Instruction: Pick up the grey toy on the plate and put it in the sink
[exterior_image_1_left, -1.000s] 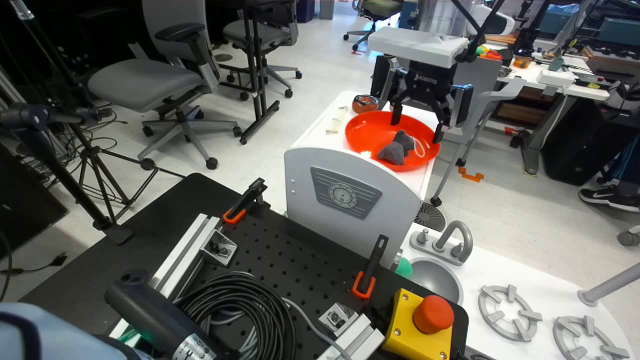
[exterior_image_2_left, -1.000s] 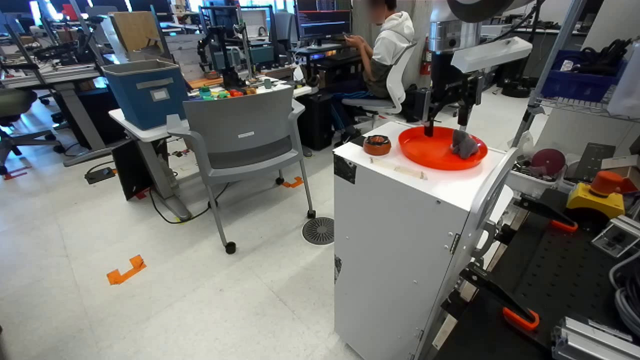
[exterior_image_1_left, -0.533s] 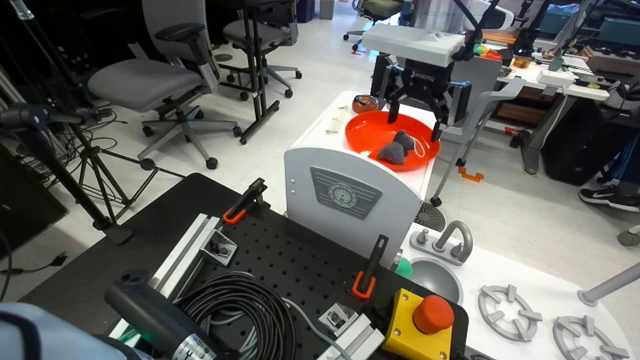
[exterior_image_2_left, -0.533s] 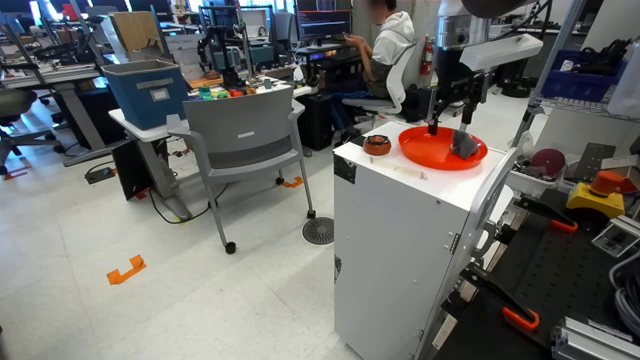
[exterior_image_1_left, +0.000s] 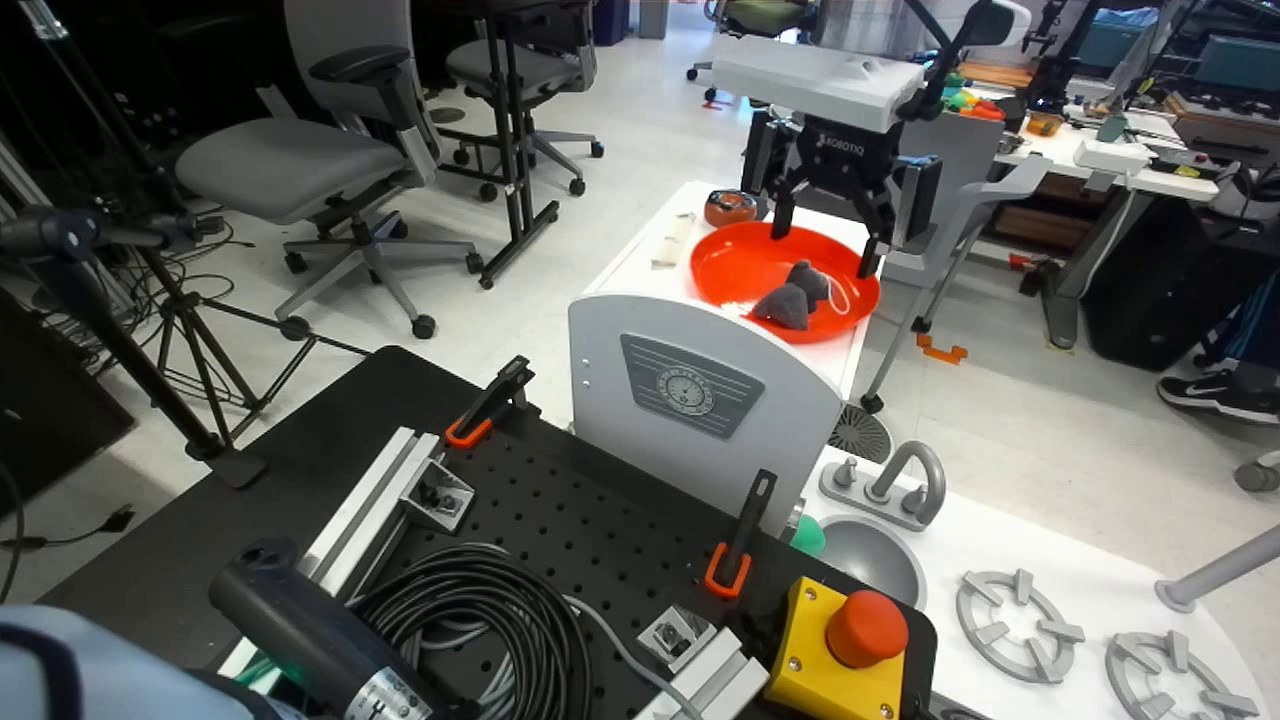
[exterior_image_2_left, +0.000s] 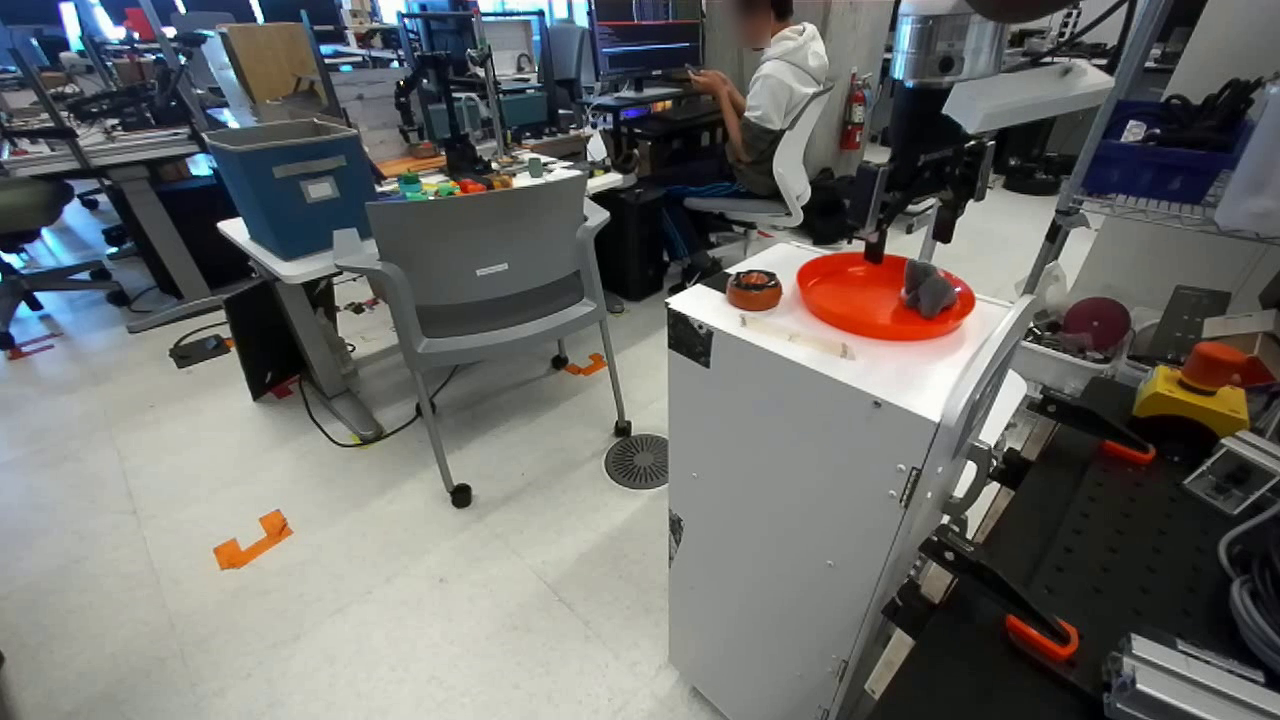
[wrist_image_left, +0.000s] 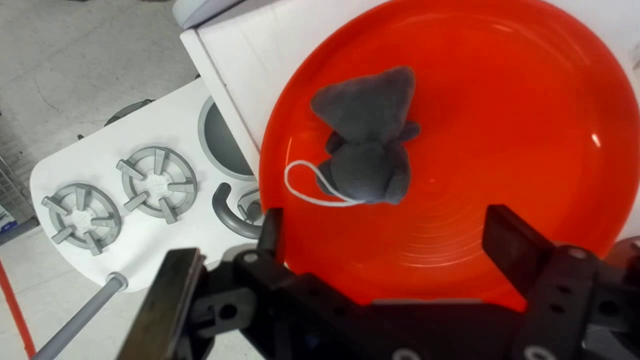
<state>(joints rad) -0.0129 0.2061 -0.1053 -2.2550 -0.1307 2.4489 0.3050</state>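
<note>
The gripper (exterior_image_1_left: 825, 245), lettered ROBOTIQ on its front, hangs with jaws wide apart over the orange plate (wrist_image_left: 500, 125), on which the grey toy (wrist_image_left: 370, 125) lies; the blue bin (exterior_image_2_left: 285, 207) bears a white label (exterior_image_2_left: 320, 188) too small to read.

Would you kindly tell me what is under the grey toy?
The grey toy rests in the orange plate, whose surface shows all around it and inside its white loop. What lies directly beneath the toy is covered.

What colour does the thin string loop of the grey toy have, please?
White. The string loop of the grey toy shows best in the wrist view.
</note>
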